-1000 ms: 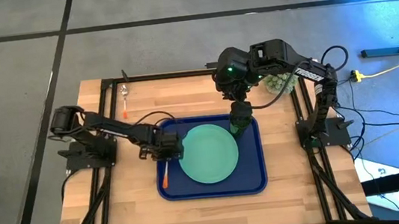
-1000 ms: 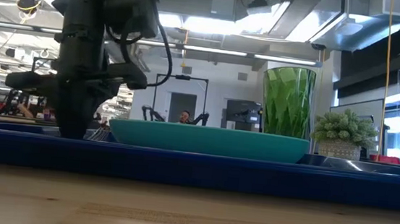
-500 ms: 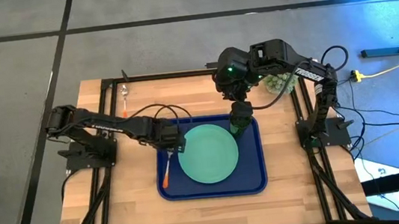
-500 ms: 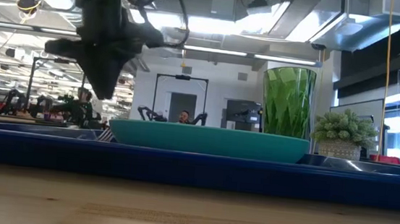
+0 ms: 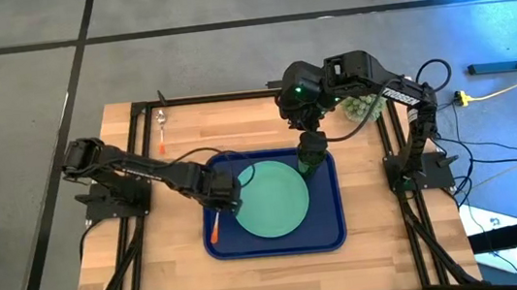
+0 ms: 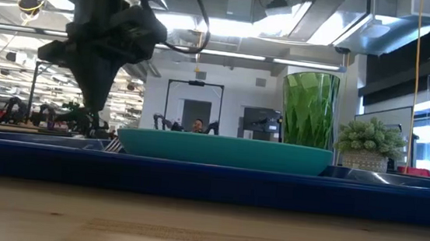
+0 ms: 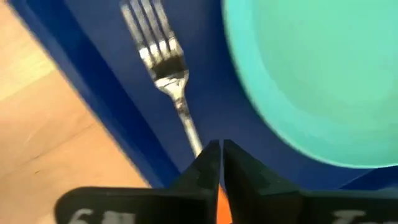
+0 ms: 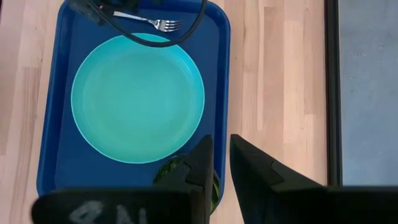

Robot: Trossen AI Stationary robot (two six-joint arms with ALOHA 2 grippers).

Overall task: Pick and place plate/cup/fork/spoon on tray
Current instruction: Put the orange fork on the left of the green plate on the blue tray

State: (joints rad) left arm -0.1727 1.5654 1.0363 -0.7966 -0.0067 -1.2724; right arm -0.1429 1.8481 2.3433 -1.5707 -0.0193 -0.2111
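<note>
The left pincer (image 7: 220, 163), fingers pressed nearly together, hovers over the fork (image 7: 166, 70), which lies in the tray (image 5: 331, 225) beside the plate (image 5: 271, 199); slim, stiff and likely slippery, it is best taken across its orange handle.

Both arms are dark, near-black jointed links with loose black cables looping alongside. The right arm (image 5: 358, 75) carries a small green indicator light (glowing near its wrist). Each gripper ends in two tapered matte-black fingers (image 8: 255, 168).
</note>
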